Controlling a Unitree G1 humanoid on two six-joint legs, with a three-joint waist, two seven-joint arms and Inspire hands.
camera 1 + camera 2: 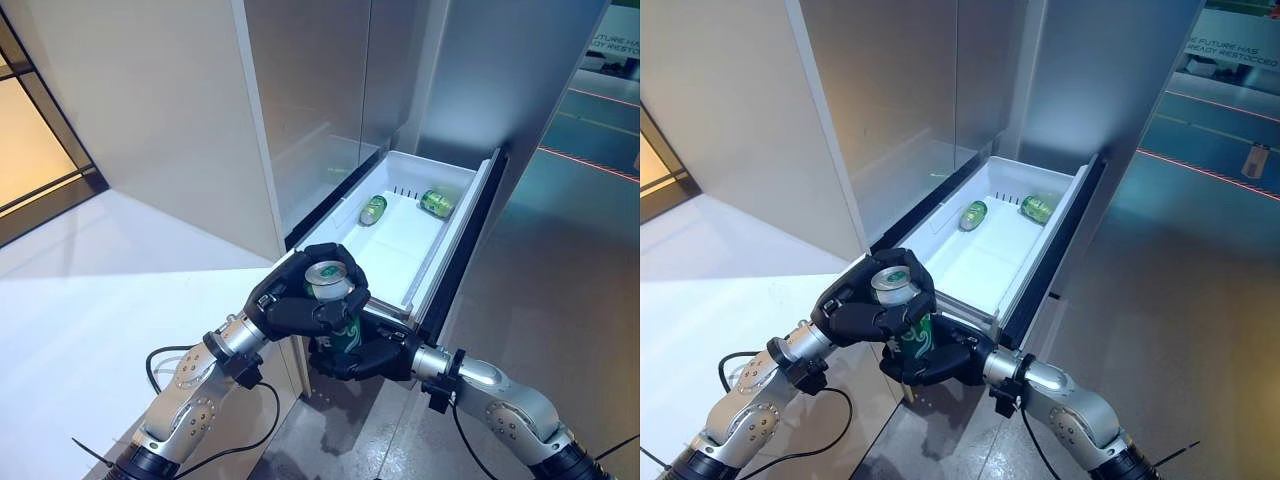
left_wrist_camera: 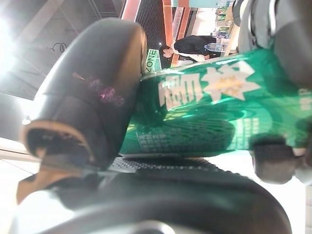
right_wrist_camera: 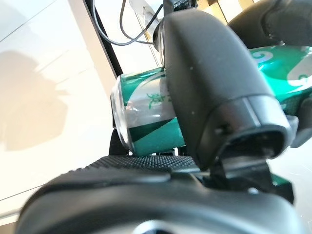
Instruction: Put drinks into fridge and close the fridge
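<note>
A green drink can [image 1: 335, 290] stands upright just before the near end of the open fridge drawer [image 1: 452, 170], held by both hands. My left hand [image 1: 295, 305] curls round its upper part near the silver top. My right hand [image 1: 370, 358] wraps the lower part from beneath. Both wrist views show the green can [image 2: 209, 117] [image 3: 146, 117] pressed between thumb and palm. Two more green cans lie on their sides at the drawer's far end: one [image 1: 373, 210] near the left wall, one [image 1: 436, 203] near the right wall.
The drawer has a white inside and a dark front panel [image 1: 470, 245] on its right side. Tall grey fridge doors [image 1: 320, 90] rise behind it. A white counter [image 1: 90, 290] lies to the left. Grey floor [image 1: 560, 280] spreads to the right.
</note>
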